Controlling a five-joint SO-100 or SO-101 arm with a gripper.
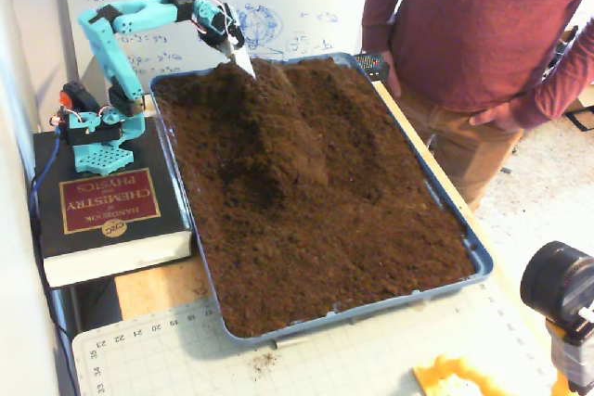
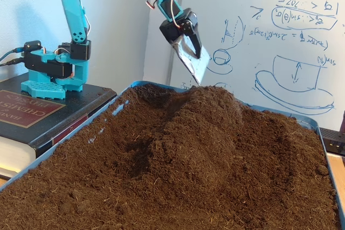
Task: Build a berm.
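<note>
A scribbled whiteboard (image 2: 280,41) is seen behind the blue tray (image 1: 478,261) of soil on the tabletop. The berm (image 1: 278,132) is heaped along the tray's far half, running toward the middle. The metal scoop (image 2: 192,60) is held just above its far end; whether the jaws are apart or together can't be made out.

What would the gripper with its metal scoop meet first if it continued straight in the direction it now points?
The gripper carries the metal scoop pointing steeply down toward the tray's far end. Going straight on, it would probably first meet the top of the berm, just below the scoop's tip. Depth is uncertain, but nothing else shows between them.
</note>
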